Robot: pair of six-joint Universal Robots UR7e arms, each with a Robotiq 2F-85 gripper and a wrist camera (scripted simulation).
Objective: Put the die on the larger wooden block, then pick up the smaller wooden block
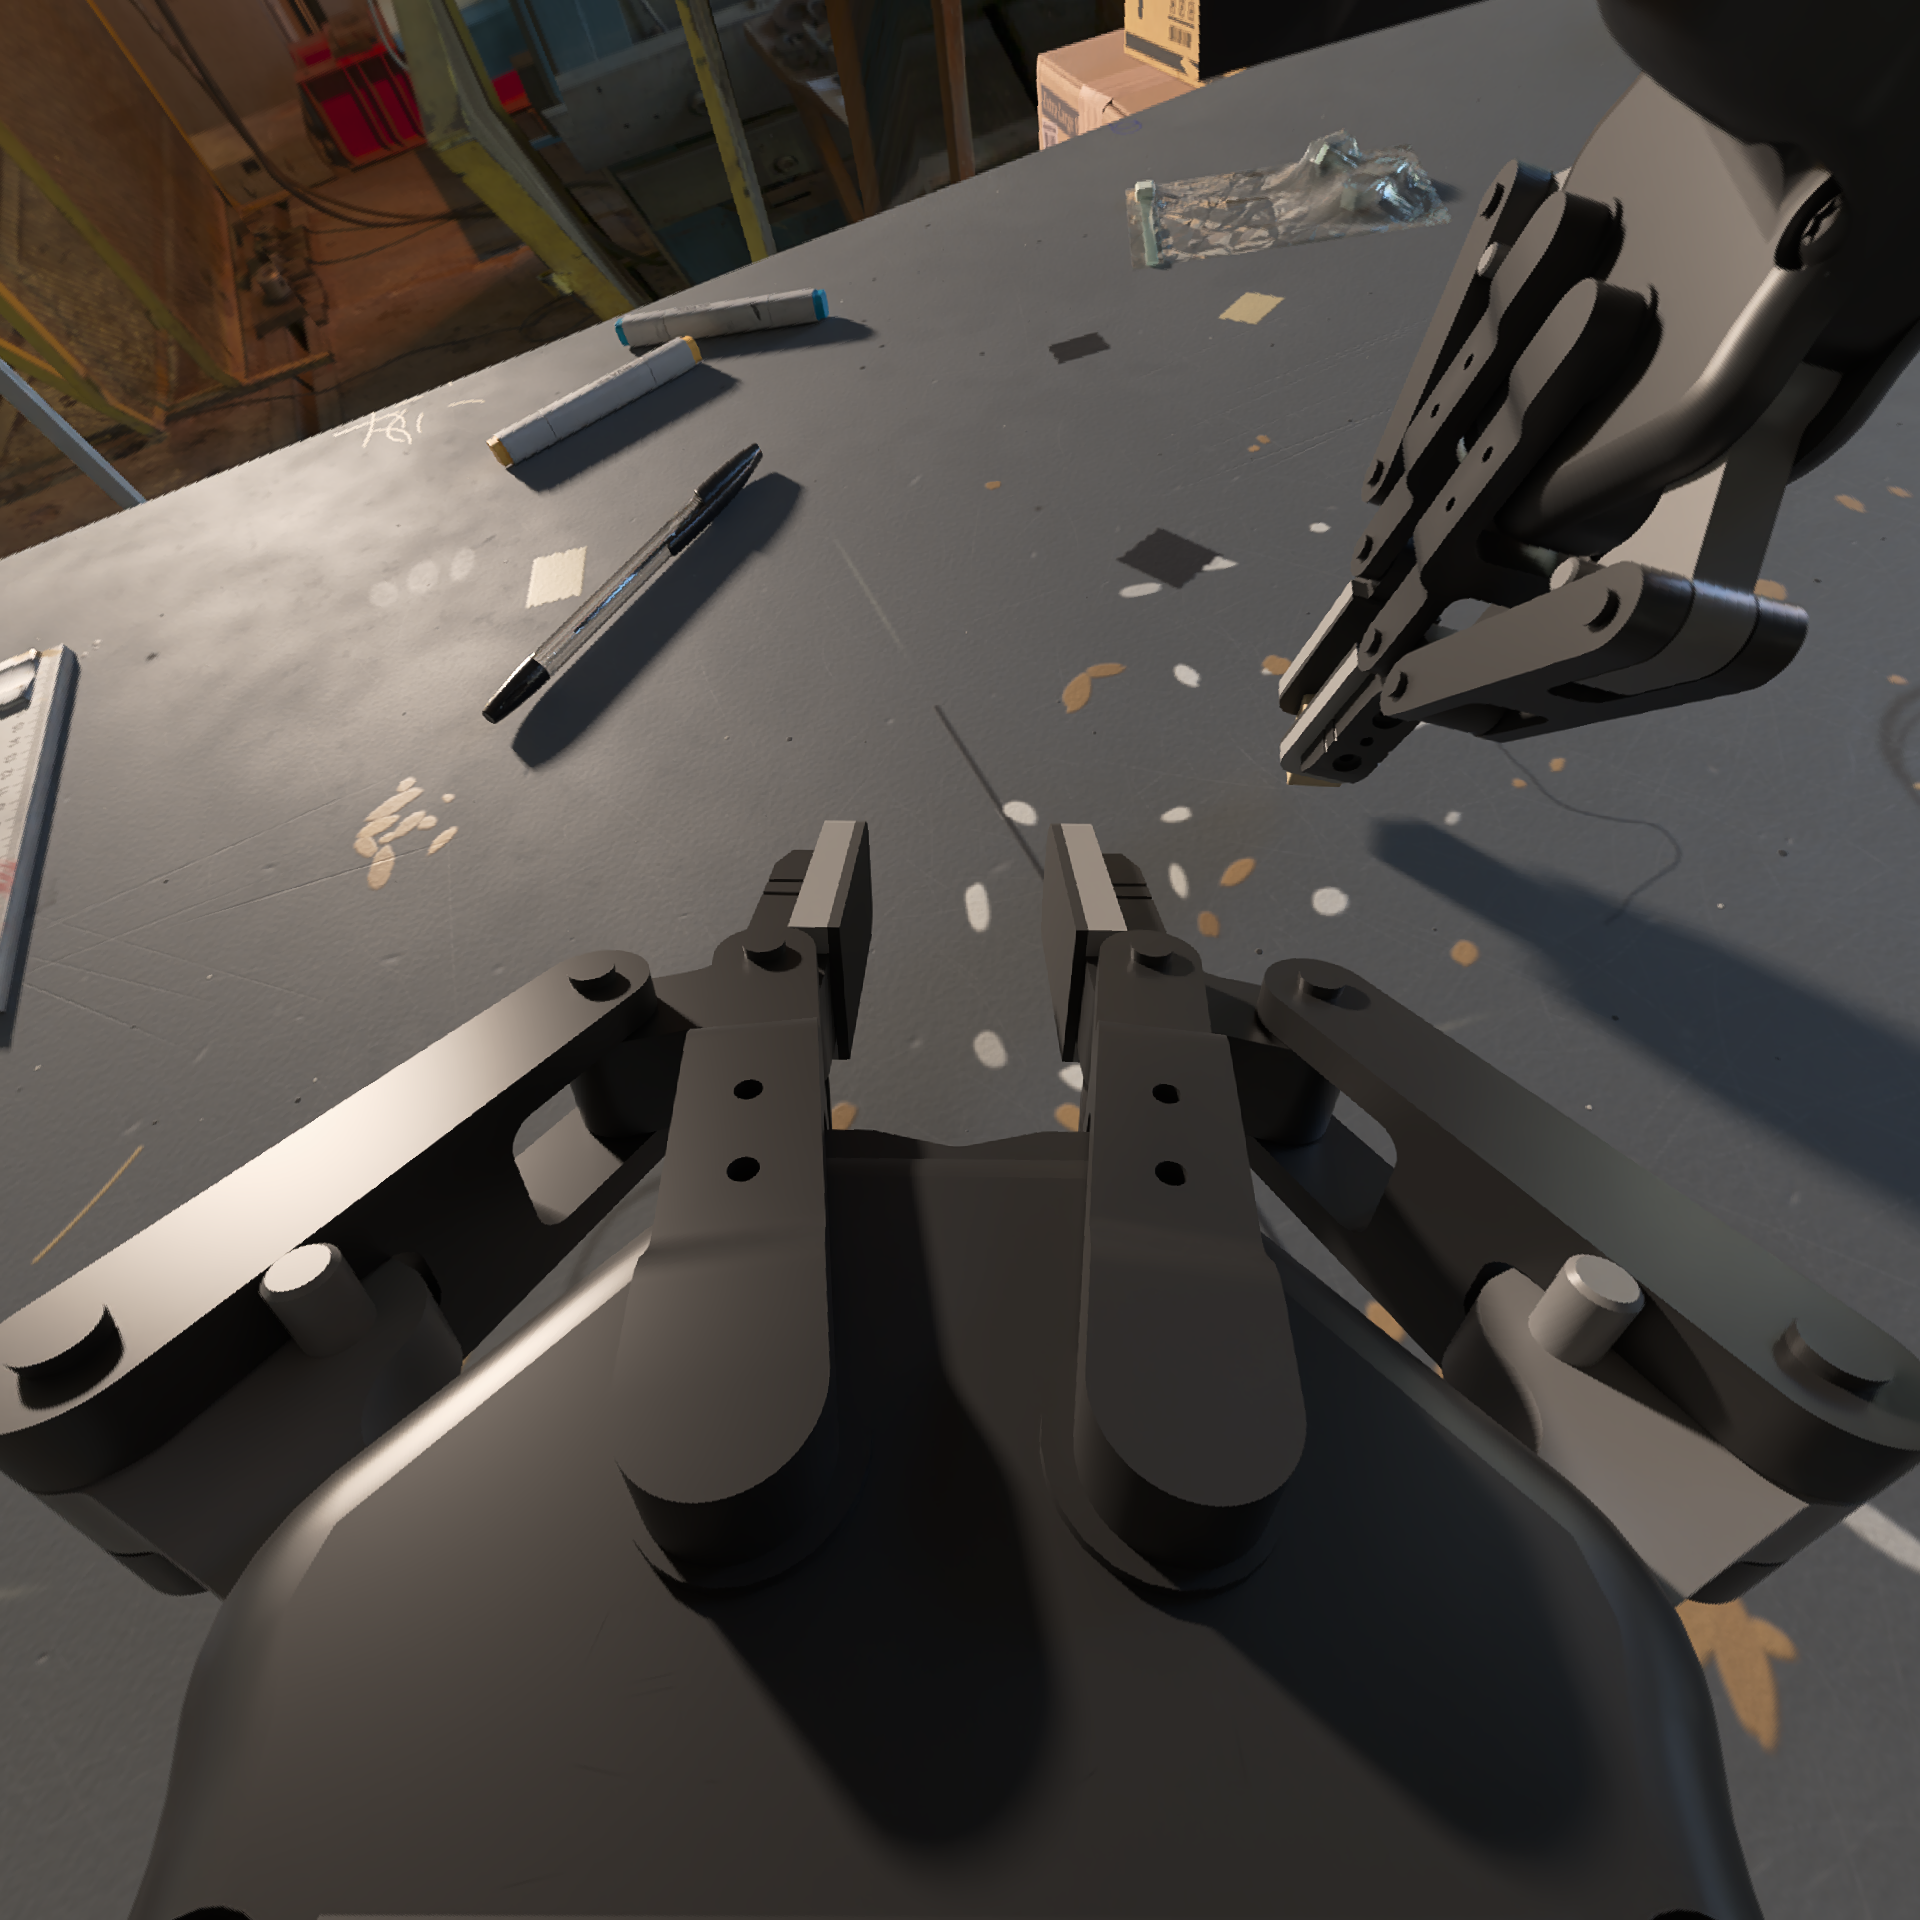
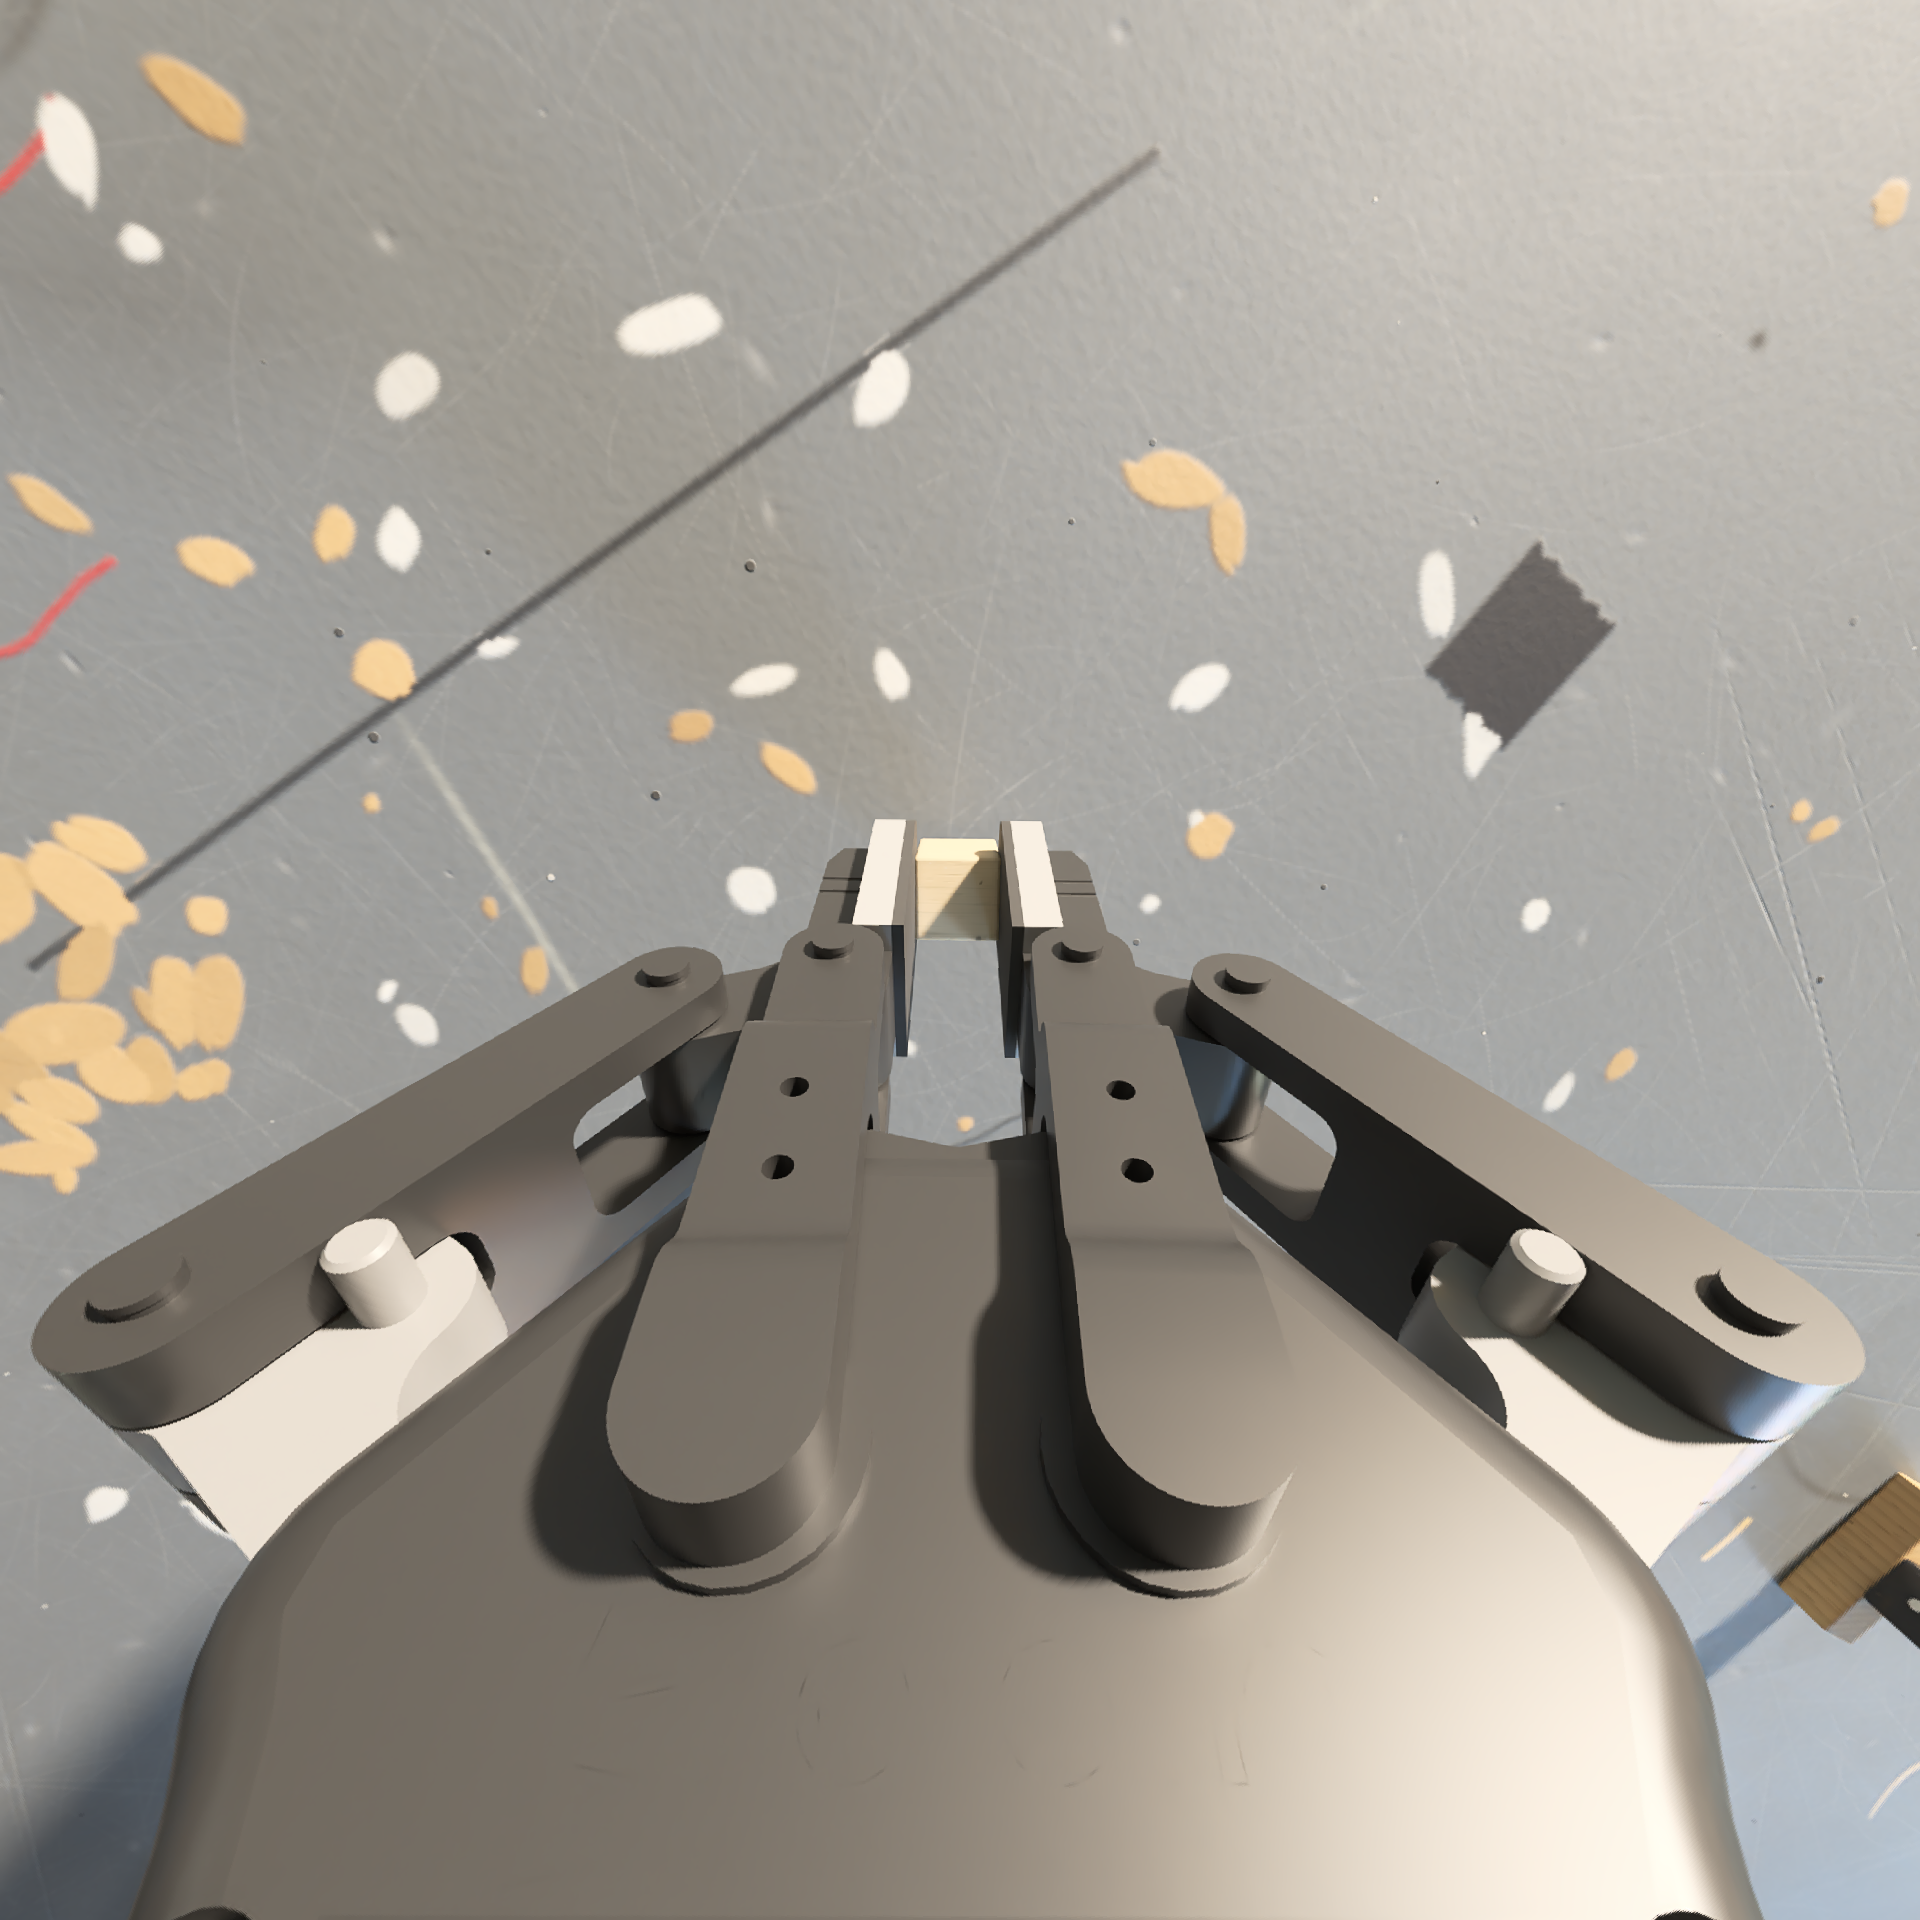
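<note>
My right gripper [image 2: 957,847] is shut on a small pale wooden block [image 2: 952,896] and holds it above the grey table [image 2: 1143,260]. A larger wooden block [image 2: 1855,1564] lies at the lower right edge of the right wrist view, with a black thing [image 2: 1907,1595] against it, cut off by the frame. My left gripper [image 1: 958,862] is open and empty above the table. The right gripper [image 1: 1335,732] also shows at the upper right of the left wrist view, with a tan sliver [image 1: 1311,777] at its tips.
Two white markers [image 1: 597,400] [image 1: 722,315], a black pen [image 1: 623,582], a ruler [image 1: 31,800] at the left edge and a clear plastic bag [image 1: 1278,197] lie on the far table. Cardboard boxes [image 1: 1101,94] stand beyond the table's far edge.
</note>
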